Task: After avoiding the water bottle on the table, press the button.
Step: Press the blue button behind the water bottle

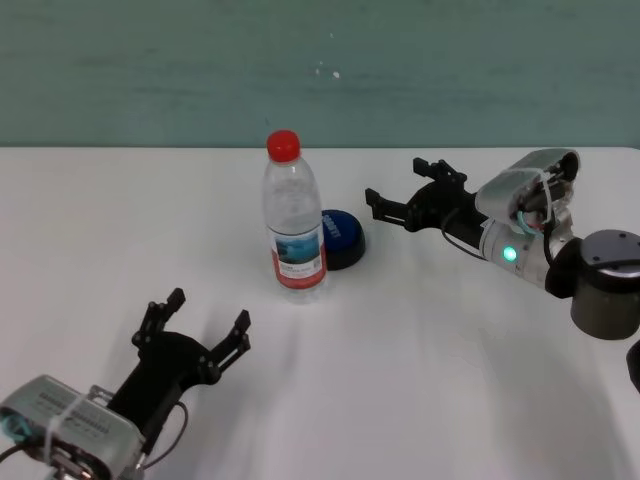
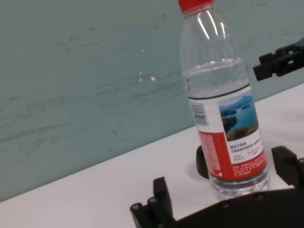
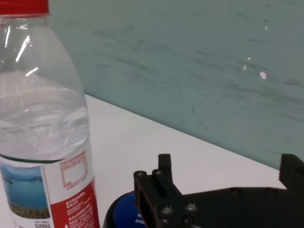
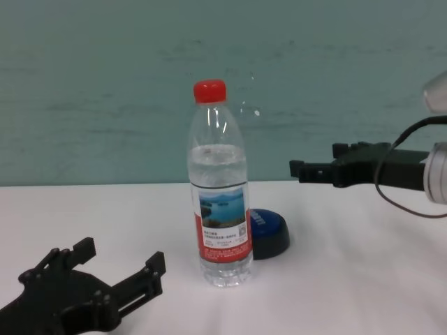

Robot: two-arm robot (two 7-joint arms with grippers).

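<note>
The water bottle (image 1: 294,215) stands upright mid-table, with its red cap and lake label; it also shows in the chest view (image 4: 220,188). The blue button (image 1: 342,238) sits just behind it and to its right, close against it and partly hidden by it (image 4: 270,232). My right gripper (image 1: 398,185) is open and empty. It hangs in the air to the right of the button, above it, pointing toward it (image 4: 318,162). The right wrist view shows the button (image 3: 124,213) below its fingers (image 3: 164,173). My left gripper (image 1: 208,312) is open and empty near the front left.
The white table (image 1: 450,380) stretches wide on all sides. A teal wall (image 1: 150,70) rises behind its far edge. In the left wrist view the bottle (image 2: 223,99) stands straight ahead of the left gripper, and the right gripper (image 2: 280,61) shows beyond it.
</note>
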